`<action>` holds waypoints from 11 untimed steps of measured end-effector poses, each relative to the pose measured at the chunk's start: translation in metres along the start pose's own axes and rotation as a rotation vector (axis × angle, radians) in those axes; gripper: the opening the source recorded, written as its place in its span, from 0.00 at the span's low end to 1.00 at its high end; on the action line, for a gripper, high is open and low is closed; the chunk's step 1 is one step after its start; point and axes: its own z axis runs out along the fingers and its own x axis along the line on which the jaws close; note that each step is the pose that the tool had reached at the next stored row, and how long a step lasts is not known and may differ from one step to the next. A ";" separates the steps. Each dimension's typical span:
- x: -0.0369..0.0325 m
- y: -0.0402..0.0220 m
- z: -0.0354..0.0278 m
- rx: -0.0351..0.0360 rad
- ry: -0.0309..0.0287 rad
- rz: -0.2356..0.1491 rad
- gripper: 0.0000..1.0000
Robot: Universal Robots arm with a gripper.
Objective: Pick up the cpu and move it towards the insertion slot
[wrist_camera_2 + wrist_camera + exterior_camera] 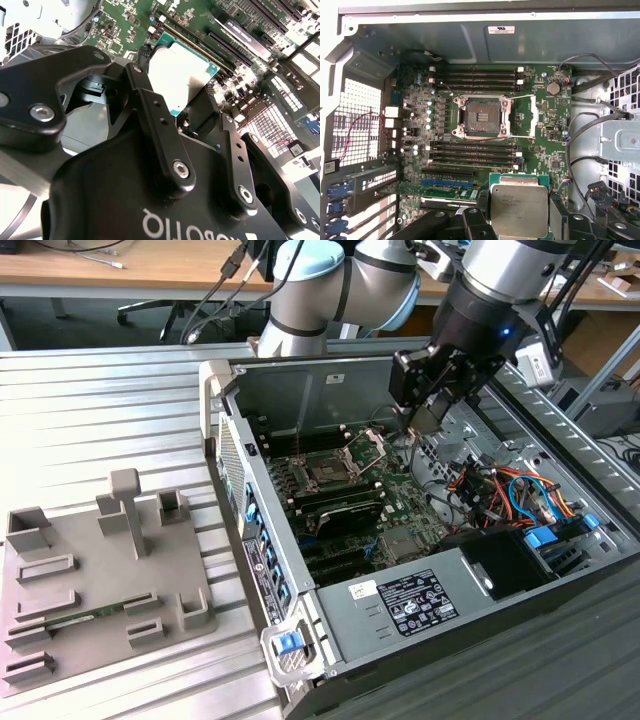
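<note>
I see my gripper clenched on the cpu above the open computer case. In the first wrist view the insertion slot sits open and bare on the green board.

I can read nothing here. White lettering on the claw is cut off. The label, lower middle of the exterior view, has print too small to make out.

In the second wrist view we see the black claw closed on the cpu, its silvery-white top facing us, one finger along one edge and the other finger at the opposite edge; beyond the chip, toward one o'clock, lies the green circuit board; long black memory slots cross it.
</note>
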 end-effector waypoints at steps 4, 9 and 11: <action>-0.0001 0.0011 0.0007 0.0000 0.0000 0.000 0.55; -0.0001 0.0016 0.0016 -0.0001 0.0000 0.000 0.55; -0.0001 0.0017 0.0019 0.0000 0.0000 0.000 0.55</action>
